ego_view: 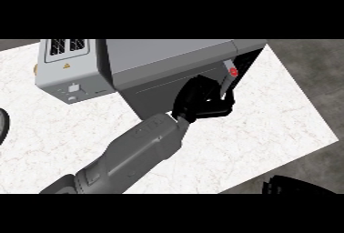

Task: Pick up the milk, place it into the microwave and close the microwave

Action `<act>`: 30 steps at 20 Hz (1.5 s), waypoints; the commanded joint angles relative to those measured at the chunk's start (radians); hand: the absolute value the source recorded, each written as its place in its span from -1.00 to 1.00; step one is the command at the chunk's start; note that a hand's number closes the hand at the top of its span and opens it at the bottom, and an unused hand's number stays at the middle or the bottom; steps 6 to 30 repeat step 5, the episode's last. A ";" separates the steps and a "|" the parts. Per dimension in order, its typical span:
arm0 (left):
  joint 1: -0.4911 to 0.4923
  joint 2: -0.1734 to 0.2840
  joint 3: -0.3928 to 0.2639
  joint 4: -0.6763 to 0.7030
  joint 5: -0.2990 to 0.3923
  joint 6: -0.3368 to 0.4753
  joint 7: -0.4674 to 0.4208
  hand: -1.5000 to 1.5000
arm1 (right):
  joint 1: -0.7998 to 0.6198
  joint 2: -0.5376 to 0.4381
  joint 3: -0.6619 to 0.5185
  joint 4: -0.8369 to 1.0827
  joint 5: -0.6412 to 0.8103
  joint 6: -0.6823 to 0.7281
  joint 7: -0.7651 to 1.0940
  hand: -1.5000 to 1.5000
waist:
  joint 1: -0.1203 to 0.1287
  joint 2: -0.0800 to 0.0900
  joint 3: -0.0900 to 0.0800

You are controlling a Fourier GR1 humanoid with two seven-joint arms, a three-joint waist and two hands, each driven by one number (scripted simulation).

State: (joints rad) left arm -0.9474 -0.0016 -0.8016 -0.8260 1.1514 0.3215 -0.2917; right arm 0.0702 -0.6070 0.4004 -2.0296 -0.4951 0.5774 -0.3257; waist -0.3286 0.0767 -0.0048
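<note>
The grey microwave (168, 54) stands at the back of the counter, with its dark opening (250, 58) showing at its right end. A white milk carton (230, 75) with a red cap is upright at the mouth of that opening. My left hand (200, 101) reaches in from the lower left, its fingers and thumb curled round the carton's lower part. A dark grey panel (158, 98), apparently the door, lies just left of the hand. Only part of my right hand (295, 185) shows at the lower right edge, off the counter.
The white marble counter (269, 123) ends close to the right of the microwave and along the lower right. A dark curved object (2, 125) is cut off by the left edge. The microwave's vented side (67, 45) faces the front left.
</note>
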 commanded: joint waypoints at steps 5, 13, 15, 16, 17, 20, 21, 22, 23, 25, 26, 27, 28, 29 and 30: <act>0.084 0.040 0.076 0.156 0.073 -0.080 -0.059 1.00 | 0.070 0.048 0.067 -0.106 0.070 -0.082 0.028 1.00 | 0.050 0.003 -0.006; 0.084 0.040 0.076 0.156 0.073 -0.080 -0.059 1.00 | 0.070 0.048 0.067 -0.106 0.070 -0.082 0.028 1.00 | 0.050 0.003 -0.006; 0.084 0.040 0.076 0.156 0.073 -0.080 -0.059 1.00 | 0.070 0.048 0.067 -0.106 0.070 -0.082 0.028 1.00 | 0.050 0.003 -0.006; 0.084 0.040 0.076 0.156 0.073 -0.080 -0.059 1.00 | 0.070 0.048 0.067 -0.106 0.070 -0.082 0.028 1.00 | 0.050 0.003 -0.006; 0.084 0.040 0.076 0.156 0.073 -0.080 -0.059 1.00 | 0.070 0.048 0.067 -0.106 0.070 -0.082 0.028 1.00 | 0.050 0.003 -0.006; 0.084 0.040 0.076 0.156 0.073 -0.080 -0.059 1.00 | 0.070 0.048 0.067 -0.106 0.070 -0.082 0.028 1.00 | 0.050 0.003 -0.006; 0.084 0.040 0.076 0.156 0.073 -0.080 -0.059 1.00 | 0.070 0.048 0.067 -0.106 0.070 -0.082 0.028 1.00 | 0.050 0.003 -0.006; 0.084 0.040 0.076 0.156 0.073 -0.080 -0.059 1.00 | 0.070 0.048 0.067 -0.106 0.070 -0.082 0.028 1.00 | 0.050 0.003 -0.006; 0.084 0.040 0.076 0.156 0.073 -0.080 -0.059 1.00 | 0.070 0.048 0.067 -0.106 0.070 -0.082 0.028 1.00 | 0.050 0.003 -0.006; 0.084 0.040 0.076 0.156 0.073 -0.080 -0.059 1.00 | 0.070 0.048 0.067 -0.106 0.070 -0.082 0.028 1.00 | 0.050 0.003 -0.006; 0.084 0.040 0.076 0.156 0.073 -0.080 -0.059 1.00 | 0.070 0.048 0.067 -0.106 0.070 -0.082 0.028 1.00 | 0.050 0.003 -0.006; 0.084 0.040 0.076 0.156 0.073 -0.080 -0.059 1.00 | 0.070 0.048 0.067 -0.106 0.070 -0.082 0.028 1.00 | 0.050 0.003 -0.006; 0.084 0.040 0.076 0.156 0.073 -0.080 -0.059 1.00 | 0.070 0.048 0.067 -0.106 0.070 -0.082 0.028 1.00 | 0.050 0.003 -0.006; 0.084 0.040 0.076 0.156 0.073 -0.080 -0.059 1.00 | 0.070 0.048 0.067 -0.106 0.070 -0.082 0.028 1.00 | 0.050 0.003 -0.006; 0.084 0.040 0.076 0.156 0.073 -0.080 -0.059 1.00 | 0.070 0.048 0.067 -0.106 0.070 -0.082 0.028 1.00 | 0.050 0.003 -0.006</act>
